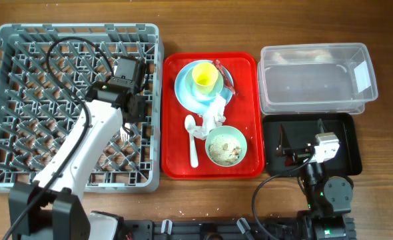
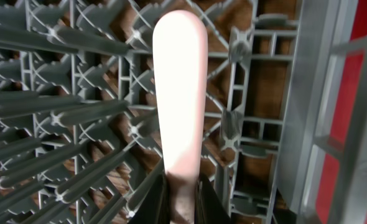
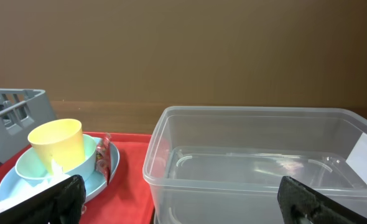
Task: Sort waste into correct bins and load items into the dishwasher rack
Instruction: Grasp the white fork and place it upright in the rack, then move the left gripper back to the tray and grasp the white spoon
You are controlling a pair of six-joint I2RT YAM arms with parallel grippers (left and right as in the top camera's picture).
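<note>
White plastic fork point(image 2: 180, 93) is pinched by its handle in the left gripper point(image 2: 182, 198), hanging over the pegs of the grey dishwasher rack point(image 1: 76, 30) at the table's left edge. The right gripper point(image 3: 183, 200) has its fingers spread wide and holds nothing, above the black tray point(image 1: 348, 143) toward the front-right corner.

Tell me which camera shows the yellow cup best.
Overhead: the cup shows whole, standing in the blue bowl. Right wrist catches its side, far left. Left wrist misses it.
</note>
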